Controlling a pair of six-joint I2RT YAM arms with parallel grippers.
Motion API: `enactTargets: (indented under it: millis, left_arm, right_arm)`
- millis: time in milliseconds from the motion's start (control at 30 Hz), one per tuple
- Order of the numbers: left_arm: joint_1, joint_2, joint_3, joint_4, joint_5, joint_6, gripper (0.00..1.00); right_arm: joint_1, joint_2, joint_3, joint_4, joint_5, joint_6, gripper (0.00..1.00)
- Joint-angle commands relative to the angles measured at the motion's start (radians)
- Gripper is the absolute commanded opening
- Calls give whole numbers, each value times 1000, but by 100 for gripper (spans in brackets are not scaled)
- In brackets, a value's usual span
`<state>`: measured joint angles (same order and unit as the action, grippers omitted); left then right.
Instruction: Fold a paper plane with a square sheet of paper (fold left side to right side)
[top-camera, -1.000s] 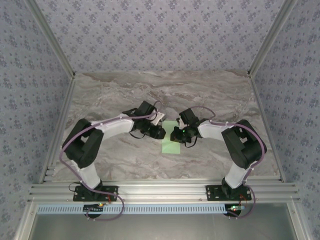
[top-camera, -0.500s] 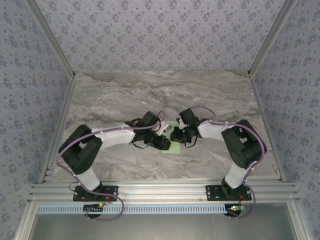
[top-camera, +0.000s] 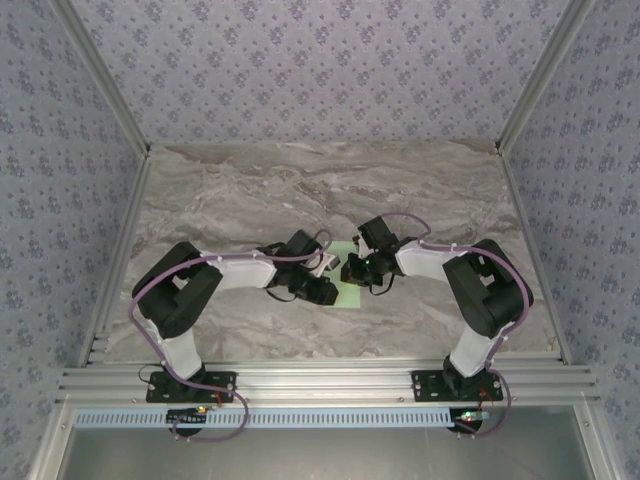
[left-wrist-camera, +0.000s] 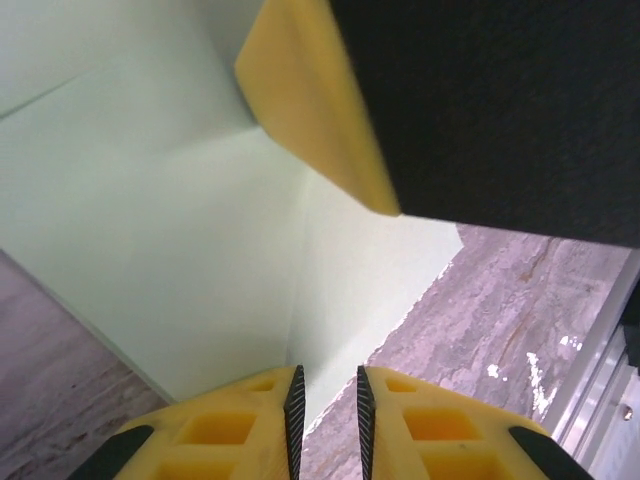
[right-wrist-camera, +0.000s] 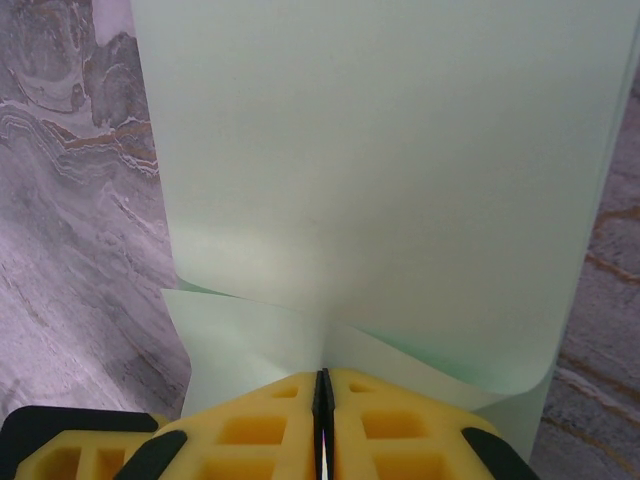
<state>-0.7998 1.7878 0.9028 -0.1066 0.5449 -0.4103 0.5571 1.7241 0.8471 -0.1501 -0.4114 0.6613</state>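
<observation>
Marble table (top-camera: 250, 190) bearing a pale green square sheet of paper (top-camera: 350, 298), partly folded, its long axis running away from the arms. Right gripper (right-wrist-camera: 324, 385) is nearly closed at the sheet's middle. Left gripper (left-wrist-camera: 328, 400), at the sheet's left side, is nearly closed; its grasp is unclear.

right end effector (right-wrist-camera: 323, 400) nearly closed over green paper (right-wrist-camera: 380, 180), marble table (right-wrist-camera: 70, 200)

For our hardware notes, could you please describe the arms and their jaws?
Left arm and right arm: black joints, white links, purple cables. Left gripper and right gripper: yellow jaws lined with black strips.
</observation>
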Motion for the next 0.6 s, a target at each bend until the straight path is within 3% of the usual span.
enactTargets:
  millis: [0, 567]
  left_arm:
    - [-2, 7, -29, 5, -16, -5, 23]
    - [-1, -101, -189, 36, -32, -58, 12]
  right_arm:
    - [6, 35, -14, -91, 54, -21, 13]
    - [5, 35, -17, -98, 60, -24, 13]
